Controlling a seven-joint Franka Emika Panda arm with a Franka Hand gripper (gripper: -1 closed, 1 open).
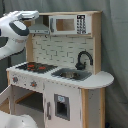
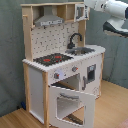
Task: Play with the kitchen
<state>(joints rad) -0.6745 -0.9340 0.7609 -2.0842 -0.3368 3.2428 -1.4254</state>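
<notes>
kitchen (image 1: 65, 75) is a tall upright unit, long axis vertical, pale wood side posts and top frame with white panels; it fills most of both exterior views and stands on a wood-tone floor (image 2: 112, 107) in front of a grey-green curtain (image 2: 10, 60). Counter is white with a rounded end in the first exterior view at about 4 o'clock of the sink (image 1: 72, 75), which is a grey rectangular basin. Black hooked faucet (image 1: 84, 59) stands upright at the sink's back edge. Hob (image 1: 36, 66) is a flat black slab with red rings, at 9 o'clock of the sink in the first exterior view. Backsplash is white with a brick-tile pattern. Grey wedge-shaped hood (image 2: 49, 20) sits above the hob; a white microwave-like box (image 1: 67, 24) with a dark keypad is next to it under the top shelf. Oven door (image 2: 72, 102) is hinged at its left side, open, white frame with a clear window, in the second exterior view; knobs (image 2: 56, 75) on the panel above it. Kitchen front faces roughly 7 o'clock in the first exterior view and 5 o'clock in the second. Arm (image 1: 15, 32) is glossy white with black joints, up at the kitchen's top corner; in the second exterior view it comes in from 2 o'clock. Gripper: cannot tell if the fingers are apart or together.
</notes>
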